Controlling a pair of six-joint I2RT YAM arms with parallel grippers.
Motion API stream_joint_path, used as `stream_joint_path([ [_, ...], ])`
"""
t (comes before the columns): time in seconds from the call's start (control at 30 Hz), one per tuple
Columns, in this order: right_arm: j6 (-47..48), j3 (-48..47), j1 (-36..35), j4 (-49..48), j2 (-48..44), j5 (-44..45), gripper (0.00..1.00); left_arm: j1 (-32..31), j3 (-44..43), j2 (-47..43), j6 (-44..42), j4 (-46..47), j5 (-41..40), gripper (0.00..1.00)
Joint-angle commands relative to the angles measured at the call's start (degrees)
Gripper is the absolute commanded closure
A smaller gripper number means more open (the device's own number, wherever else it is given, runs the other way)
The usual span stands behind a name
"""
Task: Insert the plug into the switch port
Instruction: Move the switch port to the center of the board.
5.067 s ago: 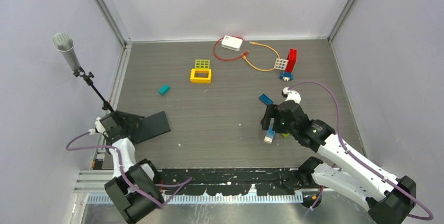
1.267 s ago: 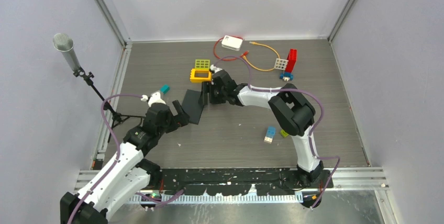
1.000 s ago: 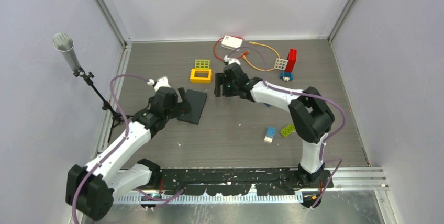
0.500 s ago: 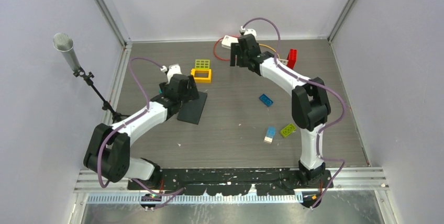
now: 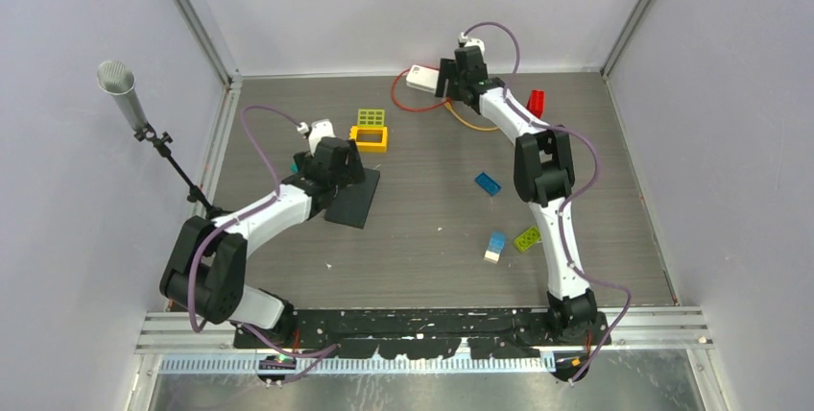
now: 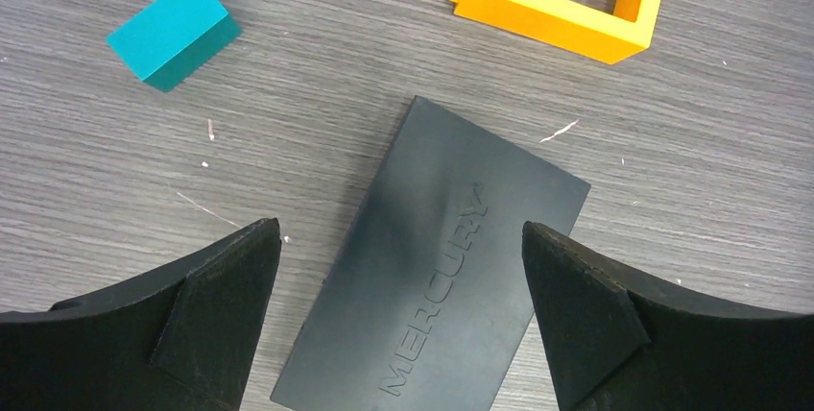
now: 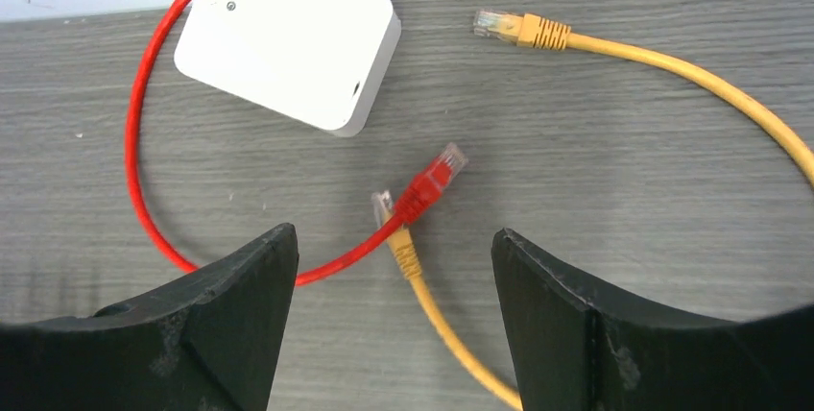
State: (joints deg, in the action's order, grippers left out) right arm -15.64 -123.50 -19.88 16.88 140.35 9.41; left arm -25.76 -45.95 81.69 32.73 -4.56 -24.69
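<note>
Plug [image 7: 429,181] untouched beneath right hand [image 7: 392,234], wide open, empty

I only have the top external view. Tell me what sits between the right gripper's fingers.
Observer: On the right wrist camera, the right gripper is open above a red cable's clear-tipped plug, which lies loose on the grey wood-grain table.
Operator: Report anything touching it.
Observer: A yellow cable's plug crosses the red cable just behind that tip, and the two touch.
Operator: Now identify the dark slab on the left.
Observer: The left wrist camera shows a black flat rectangular slab embossed MERCURY, with the left gripper open above it.
</note>
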Motion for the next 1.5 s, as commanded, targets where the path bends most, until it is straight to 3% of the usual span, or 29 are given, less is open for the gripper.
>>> stream_joint_path([
  [0.0, -4.73, -2.13, 0.19, -8.50, 0.88, -6.58, 0.22, -0.25, -2.33, -0.91, -2.02, 3.20, -0.05, 0.01],
  [0.13, -4.72, -2.62, 0.27, -10.52, 2.11, -6.71, 0.22, -0.26, -8.98, 0.14, -6.70, 5.17, 5.37, 0.00],
  [0.3, -8.47, -4.64, 0.96, -11.41, 4.07, -4.01, 0.22, 1.22, -32.15, 15.02, -8.95, -1.52, 12.14, 0.00],
  [0.5, -16.57, -5.97, 2.06, -17.28, 7.87, -1.81, 0.22, 2.93, -54.04, 36.51, -9.04, -5.20, 20.44, 0.01],
  [0.67, -22.37, -10.73, 2.86, -21.35, 13.03, -1.91, 0.22, 3.20, -58.78, 46.05, -8.91, 2.35, 22.15, 0.00],
  [0.97, -26.67, -15.03, 3.96, -22.76, 17.42, -3.80, 0.22, 5.42, -79.08, 62.69, -5.75, 4.24, 31.64, 0.00],
  [1.1, -28.83, -15.47, 4.55, -23.77, 18.64, -5.76, 0.23, 5.92, -85.74, 67.31, -5.07, 4.28, 31.12, 0.00],
  [1.27, -29.63, -15.84, 5.08, -24.18, 19.73, -7.75, 0.24, 6.46, -87.16, 69.43, -3.83, 10.26, 29.40, 0.00],
  [1.47, -32.39, -16.08, 5.65, -25.40, 21.36, -8.61, 0.25, 6.94, -97.85, 78.49, 0.87, 12.66, 31.05, 0.00],
])
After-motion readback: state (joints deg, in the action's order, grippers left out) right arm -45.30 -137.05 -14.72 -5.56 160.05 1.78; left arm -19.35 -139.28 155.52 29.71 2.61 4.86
